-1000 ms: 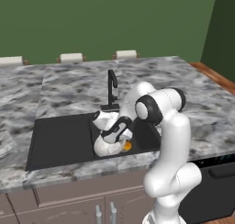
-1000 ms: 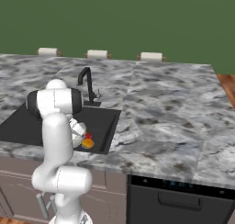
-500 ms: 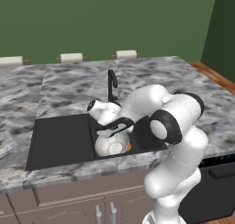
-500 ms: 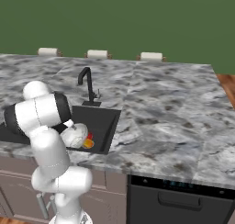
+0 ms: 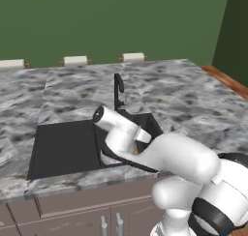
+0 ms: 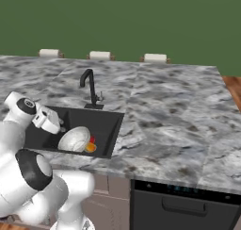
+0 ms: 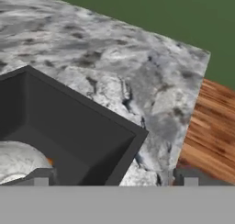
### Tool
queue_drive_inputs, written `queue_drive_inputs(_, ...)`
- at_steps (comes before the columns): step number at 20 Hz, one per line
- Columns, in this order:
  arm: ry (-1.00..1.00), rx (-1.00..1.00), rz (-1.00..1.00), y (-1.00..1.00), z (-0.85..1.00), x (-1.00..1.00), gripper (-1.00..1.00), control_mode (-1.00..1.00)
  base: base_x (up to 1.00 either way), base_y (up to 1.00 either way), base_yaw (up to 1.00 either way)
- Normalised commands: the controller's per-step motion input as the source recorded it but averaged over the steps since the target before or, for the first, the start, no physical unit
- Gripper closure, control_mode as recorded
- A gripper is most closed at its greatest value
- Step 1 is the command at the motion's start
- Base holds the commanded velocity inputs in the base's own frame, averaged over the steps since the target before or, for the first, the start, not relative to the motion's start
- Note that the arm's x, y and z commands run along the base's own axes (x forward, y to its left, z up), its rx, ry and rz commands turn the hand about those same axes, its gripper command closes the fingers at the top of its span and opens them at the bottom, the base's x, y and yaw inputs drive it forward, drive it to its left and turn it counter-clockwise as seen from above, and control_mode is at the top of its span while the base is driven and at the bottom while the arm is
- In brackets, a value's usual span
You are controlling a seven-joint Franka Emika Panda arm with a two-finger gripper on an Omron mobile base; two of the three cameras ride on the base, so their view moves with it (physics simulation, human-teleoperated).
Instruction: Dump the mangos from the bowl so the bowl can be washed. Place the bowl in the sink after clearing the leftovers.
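The white-grey bowl lies tilted on its side in the right basin of the black sink, its hollow facing the front. Beside its right rim rest the orange-yellow mango and the dark red mango on the sink floor. My gripper hovers just left of the bowl and stands open, its fingertips wide apart with nothing between them. In the hand view the bowl curves up at the lower left, with a sliver of orange mango at its edge. In the left base view my arm covers most of the bowl.
A thin black faucet rises behind the sink. Grey marble counter surrounds the basin, and three small white items line its far edge. A dishwasher front sits below the counter at the right. Wooden floor lies beyond the counter's end.
My elbow has swung down and outward over the counter's front edge. The hand has slid left off the bowl, which now rests in the sink beside the mangos.
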Motion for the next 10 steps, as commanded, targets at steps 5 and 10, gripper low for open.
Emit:
queue_drive_inputs(5, -0.29, 0.0, 0.0, 0.0, 1.0, -1.0, -1.0, -1.0, 0.0, 0.0, 0.0)
queue_drive_inputs(10, -0.28, -0.01, 0.0, 0.0, 1.0, -0.97, -1.0, -1.0, 0.0, 0.0, 0.0)
